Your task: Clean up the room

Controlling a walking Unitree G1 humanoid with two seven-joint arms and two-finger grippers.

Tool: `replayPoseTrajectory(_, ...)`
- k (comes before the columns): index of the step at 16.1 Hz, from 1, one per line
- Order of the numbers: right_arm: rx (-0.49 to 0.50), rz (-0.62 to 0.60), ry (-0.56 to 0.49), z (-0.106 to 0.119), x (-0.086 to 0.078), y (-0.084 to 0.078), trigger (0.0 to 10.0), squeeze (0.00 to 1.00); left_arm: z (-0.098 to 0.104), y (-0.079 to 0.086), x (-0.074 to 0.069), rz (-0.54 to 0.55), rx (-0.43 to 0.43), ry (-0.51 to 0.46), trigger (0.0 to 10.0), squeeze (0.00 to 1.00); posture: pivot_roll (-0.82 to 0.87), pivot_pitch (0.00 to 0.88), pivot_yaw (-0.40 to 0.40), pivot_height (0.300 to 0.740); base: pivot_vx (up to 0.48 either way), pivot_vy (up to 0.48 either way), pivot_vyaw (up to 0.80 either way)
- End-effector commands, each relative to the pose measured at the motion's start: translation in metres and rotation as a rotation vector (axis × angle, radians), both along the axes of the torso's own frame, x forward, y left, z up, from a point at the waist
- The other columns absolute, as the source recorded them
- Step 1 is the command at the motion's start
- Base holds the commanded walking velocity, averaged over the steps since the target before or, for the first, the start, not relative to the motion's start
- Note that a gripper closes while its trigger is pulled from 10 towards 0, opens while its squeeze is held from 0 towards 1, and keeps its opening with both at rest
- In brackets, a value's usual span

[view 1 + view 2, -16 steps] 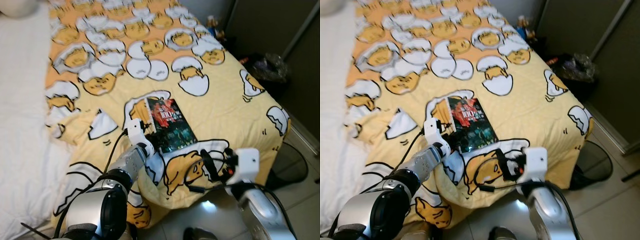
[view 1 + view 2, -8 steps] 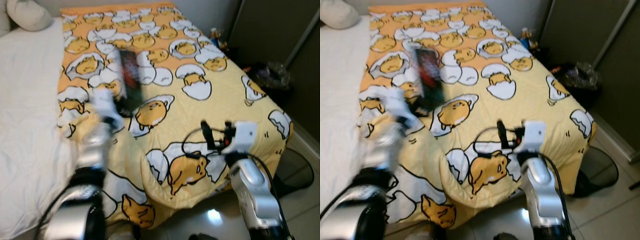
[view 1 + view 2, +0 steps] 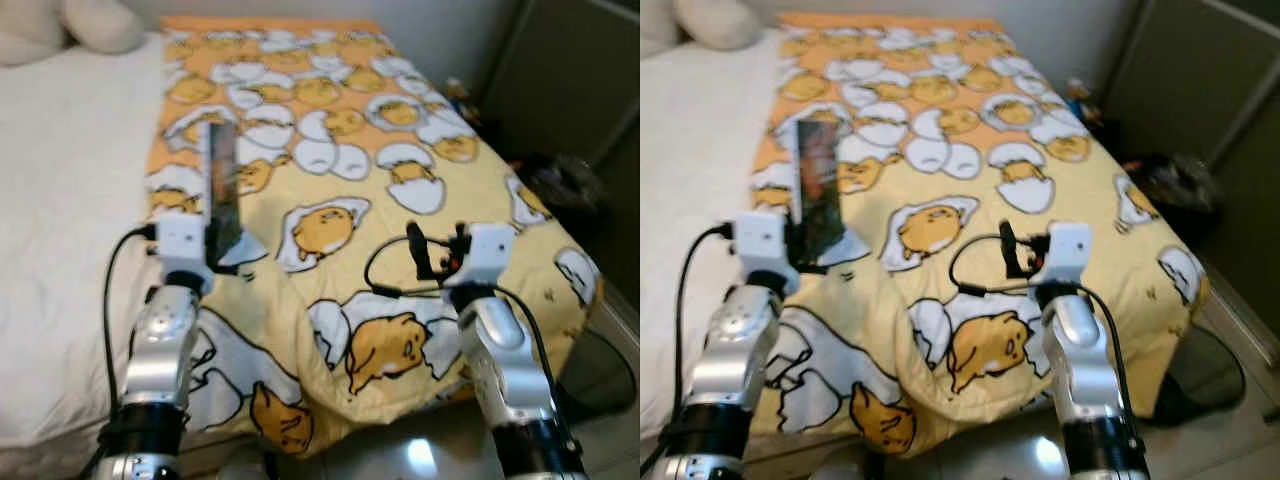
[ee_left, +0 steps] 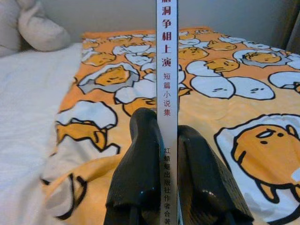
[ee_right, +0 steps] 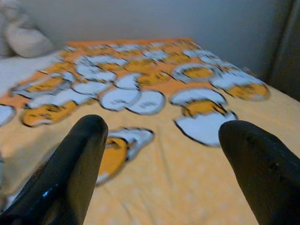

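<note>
My left gripper [image 3: 222, 240] is shut on a thin dark-covered book [image 3: 221, 185], held upright and edge-on above the left part of the yellow egg-print blanket [image 3: 400, 210]. In the left wrist view the book's white spine [image 4: 167, 93] with printed characters stands clamped between the two black fingers [image 4: 140, 173]. My right gripper [image 3: 425, 255] hovers open over the blanket near the bed's front right, nothing between its fingers [image 5: 75, 164].
A white sheet [image 3: 70, 190] covers the bed's left side, with pillows [image 3: 95, 20] at the head. Dark cabinets [image 3: 580, 70] and a black bag [image 3: 560, 180] stand right of the bed. Glossy floor [image 3: 420, 455] lies in front.
The left gripper has lifted the book off the blanket and swung it left, turning it upright. The right gripper rose slightly. The camera tilted up, showing more of the bed.
</note>
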State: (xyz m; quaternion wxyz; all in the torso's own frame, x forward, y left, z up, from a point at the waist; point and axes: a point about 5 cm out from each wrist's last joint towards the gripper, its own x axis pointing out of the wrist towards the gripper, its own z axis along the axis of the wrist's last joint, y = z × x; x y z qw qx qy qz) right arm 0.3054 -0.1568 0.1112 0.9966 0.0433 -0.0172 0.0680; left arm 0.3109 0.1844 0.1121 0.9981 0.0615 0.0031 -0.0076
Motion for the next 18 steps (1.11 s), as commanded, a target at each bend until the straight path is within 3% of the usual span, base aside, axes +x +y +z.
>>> replayPoseTrajectory(1,-0.003,-0.008,-0.005,0.0,0.002,-0.005,10.0,0.0,0.012,-0.004,0.002,0.003,0.024,-0.039,0.0,0.0,0.05,0.0,-0.029,0.736,0.0,0.0,0.49)
replayPoseTrajectory(3,-0.004,-0.021,-0.015,0.0,0.004,-0.004,10.0,0.0,0.0,-0.012,0.004,-0.031,0.035,0.028,0.0,0.0,0.03,0.0,0.0,0.74,0.0,0.0,0.46)
replayPoseTrajectory(10,-0.012,-0.036,0.047,-0.019,-0.002,-0.008,10.0,0.12,0.004,-0.028,0.007,-0.099,0.045,0.048,0.0,0.0,0.02,0.0,0.004,0.74,0.0,0.0,0.44)
replayPoseTrajectory(13,-0.029,-0.055,0.044,-0.018,0.001,-0.007,10.0,0.13,0.006,-0.028,0.01,-0.097,0.045,0.045,0.0,0.0,0.03,0.0,0.002,0.74,0.0,0.0,0.44)
replayPoseTrajectory(15,-0.058,-0.057,0.068,-0.022,0.003,-0.006,10.0,0.05,0.009,-0.028,0.011,-0.098,0.043,0.036,0.0,0.0,0.03,0.0,0.002,0.74,0.0,0.0,0.0)
replayPoseTrajectory(18,-0.02,-0.014,0.058,-0.024,0.002,0.001,10.0,0.13,0.008,-0.028,0.012,-0.095,0.047,0.043,0.0,0.0,0.04,0.0,0.003,0.74,0.0,0.0,0.5)
